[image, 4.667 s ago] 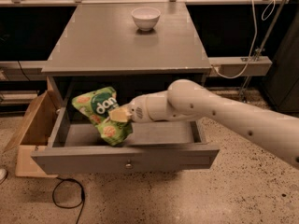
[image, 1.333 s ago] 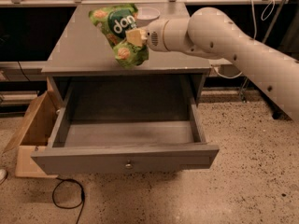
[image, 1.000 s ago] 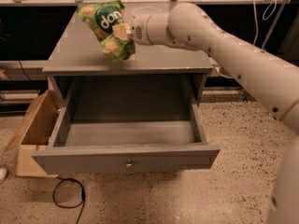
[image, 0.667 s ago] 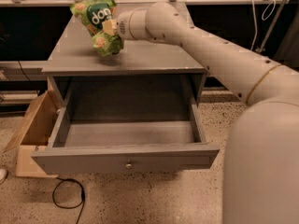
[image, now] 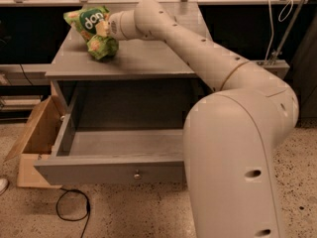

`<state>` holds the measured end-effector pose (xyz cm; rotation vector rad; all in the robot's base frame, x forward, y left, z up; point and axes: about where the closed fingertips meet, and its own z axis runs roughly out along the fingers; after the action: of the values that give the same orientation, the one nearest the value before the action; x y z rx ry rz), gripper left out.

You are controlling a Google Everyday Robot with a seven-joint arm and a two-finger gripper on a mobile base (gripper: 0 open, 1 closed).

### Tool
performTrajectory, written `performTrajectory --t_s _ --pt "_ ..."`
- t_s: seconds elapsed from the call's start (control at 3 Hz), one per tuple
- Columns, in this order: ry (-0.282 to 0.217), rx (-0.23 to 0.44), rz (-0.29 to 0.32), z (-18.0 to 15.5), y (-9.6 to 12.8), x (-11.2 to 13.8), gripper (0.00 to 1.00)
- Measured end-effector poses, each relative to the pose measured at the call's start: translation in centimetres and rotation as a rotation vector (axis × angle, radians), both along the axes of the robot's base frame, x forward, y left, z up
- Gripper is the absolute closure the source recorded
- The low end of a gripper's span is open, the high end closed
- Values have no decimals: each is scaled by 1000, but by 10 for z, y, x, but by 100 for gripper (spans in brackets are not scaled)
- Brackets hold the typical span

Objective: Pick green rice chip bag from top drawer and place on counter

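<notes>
The green rice chip bag (image: 93, 29) hangs tilted just above the far left part of the grey counter (image: 138, 61). My gripper (image: 103, 29) is opening on the green rice chip bag, its tip buried in the foil. My white arm reaches across the counter from the right and fills the right of the view. The top drawer (image: 111, 150) stands pulled open below the counter and shows nothing inside; its front panel has one small round knob (image: 137, 174).
A tan cardboard box (image: 35, 138) sits on the floor against the drawer's left side. A black cable (image: 74, 209) loops on the speckled floor in front. A rail with white cords (image: 277, 29) runs behind the cabinet at right.
My gripper carried the bag up out of the drawer, then leftward over the counter. My arm now fills the right foreground and hides the white bowl.
</notes>
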<state>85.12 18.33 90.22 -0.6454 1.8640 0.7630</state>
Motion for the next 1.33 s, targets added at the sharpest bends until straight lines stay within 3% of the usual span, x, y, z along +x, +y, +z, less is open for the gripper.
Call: performTrajectory --t_s 0.33,0.67,1.0,1.33 --pt "-14 17 -5 9 -4 -3 45" --pt "-25 38 -5 14 -7 -6 22" --pt "-96 81 -29 41 -28 -16 1" --pt "-220 165 -122 60 -90 -28 0"
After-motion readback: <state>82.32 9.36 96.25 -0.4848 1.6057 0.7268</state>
